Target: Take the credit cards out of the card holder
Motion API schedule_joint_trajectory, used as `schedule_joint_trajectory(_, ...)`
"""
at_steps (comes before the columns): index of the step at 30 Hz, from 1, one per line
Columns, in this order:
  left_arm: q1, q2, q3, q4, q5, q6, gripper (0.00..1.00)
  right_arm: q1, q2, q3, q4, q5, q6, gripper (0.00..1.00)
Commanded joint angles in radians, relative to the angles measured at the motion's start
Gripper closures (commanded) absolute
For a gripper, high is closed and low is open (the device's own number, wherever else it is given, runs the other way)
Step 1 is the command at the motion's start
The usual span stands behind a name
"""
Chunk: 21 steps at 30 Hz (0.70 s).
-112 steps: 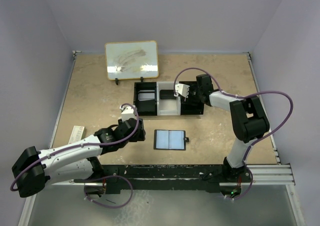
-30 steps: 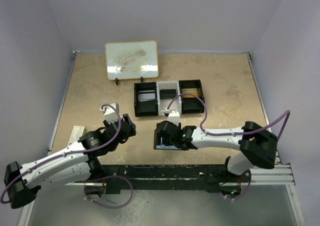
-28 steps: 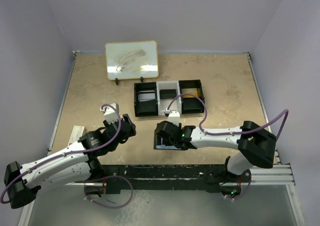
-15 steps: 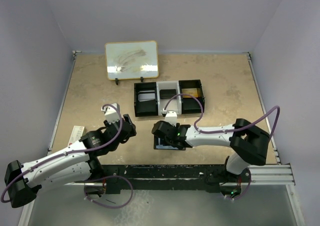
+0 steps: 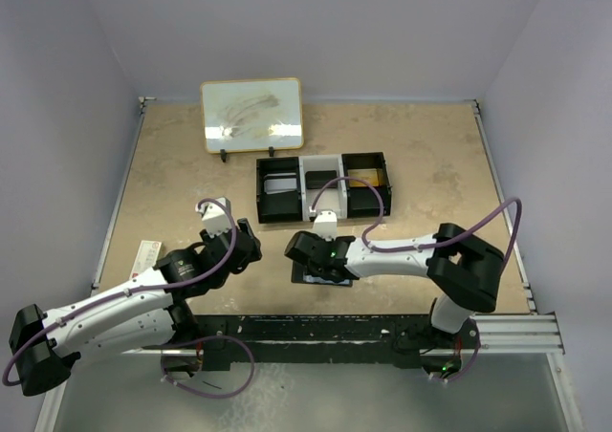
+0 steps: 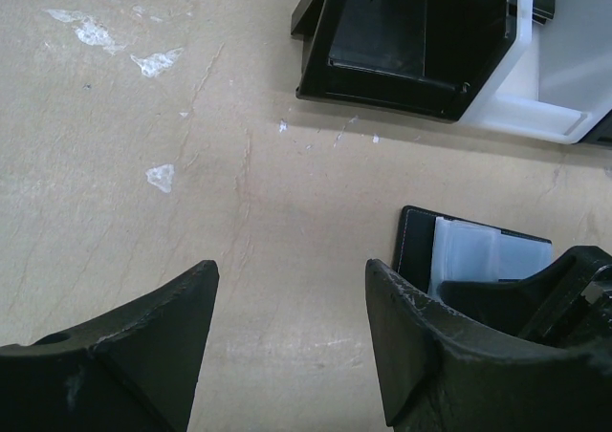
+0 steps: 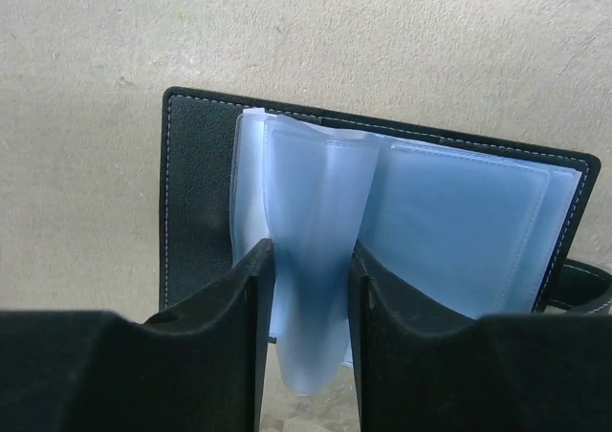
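Note:
The card holder (image 7: 196, 193) lies open on the table, a black cover with pale blue plastic sleeves. My right gripper (image 7: 308, 260) is down over it, jaws pressed on both sides of a raised bundle of sleeves (image 7: 311, 203). From above, the right gripper (image 5: 311, 255) covers most of the card holder (image 5: 330, 279). I see no credit card inside the sleeves. My left gripper (image 5: 247, 241) hovers open to the left. In its wrist view the left gripper (image 6: 292, 279) has bare table between its fingers, and the card holder (image 6: 416, 246) sits just to the right.
A black-and-white three-compartment tray (image 5: 301, 198) stands behind the holder, with flat cards in its compartments; its corner shows in the left wrist view (image 6: 402, 83). A small whiteboard (image 5: 251, 115) stands at the back left. A white strip (image 5: 148, 253) lies at the table's left edge.
The right arm came from the tray down to the holder, slid left over it, and its jaws narrowed onto the raised sleeves. The left arm drew back, then stayed still and open.

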State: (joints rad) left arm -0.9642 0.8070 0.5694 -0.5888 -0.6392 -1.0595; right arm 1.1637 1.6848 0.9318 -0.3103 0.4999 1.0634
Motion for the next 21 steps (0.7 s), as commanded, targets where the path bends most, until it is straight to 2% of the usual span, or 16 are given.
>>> schedule_joint_trajectory(1, 0.004, -0.005, -0.005, 0.034, -0.001, -0.007, 0.39, -0.013, 0.031, -0.076, 0.081, -0.077, 0.025, 0.64)
schedule_joint_trajectory(4, 0.004, 0.006, -0.008, 0.053, 0.012, -0.007, 0.39, -0.028, 0.001, -0.098, 0.144, -0.116, -0.02, 0.64)
schedule_joint_trajectory(6, 0.004, 0.015, -0.011, 0.071, 0.03, -0.003, 0.39, -0.037, -0.032, -0.118, 0.206, -0.156, -0.051, 0.57)
schedule_joint_trajectory(9, 0.004, 0.036, -0.014, 0.105, 0.061, 0.004, 0.39, -0.04, -0.086, -0.129, 0.239, -0.171, -0.067, 0.55)
schedule_joint_trajectory(11, 0.004, 0.05, -0.019, 0.139, 0.09, 0.01, 0.39, -0.042, -0.124, -0.126, 0.241, -0.173, -0.082, 0.5)
schedule_joint_trajectory(15, 0.004, 0.086, -0.033, 0.232, 0.157, 0.024, 0.4, -0.042, -0.207, -0.119, 0.19, -0.144, -0.082, 0.43)
schedule_joint_trajectory(21, 0.004, 0.187, -0.034, 0.355, 0.263, 0.055, 0.42, -0.047, -0.293, -0.124, -0.005, -0.023, 0.003, 0.36)
